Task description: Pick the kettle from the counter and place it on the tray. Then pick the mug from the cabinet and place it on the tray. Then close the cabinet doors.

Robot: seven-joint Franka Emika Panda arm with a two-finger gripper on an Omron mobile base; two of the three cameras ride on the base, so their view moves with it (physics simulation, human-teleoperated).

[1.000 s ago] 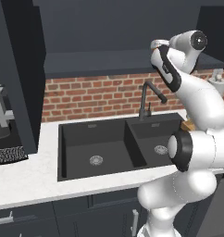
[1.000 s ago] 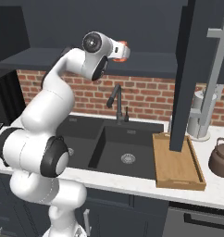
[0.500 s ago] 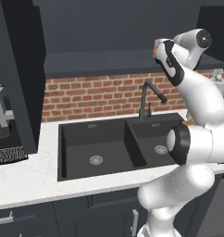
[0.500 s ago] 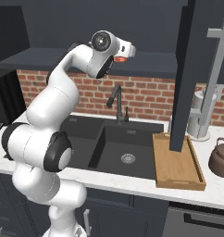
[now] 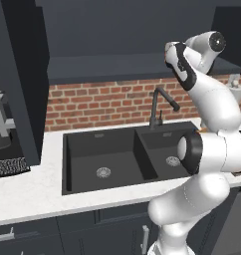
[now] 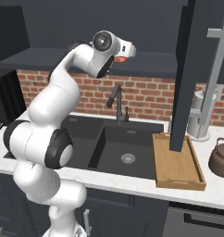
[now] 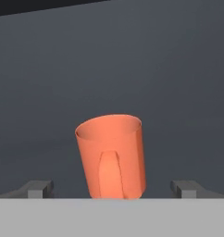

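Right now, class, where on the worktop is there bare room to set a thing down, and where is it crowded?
The tray is bare, though an open cabinet door hangs in front of its far end. The counter strip before the sink is free but narrow. Right of the tray it is crowded: the kettle and a paper towel roll stand there.

dim, even rendered light; soft shadows, sharp.
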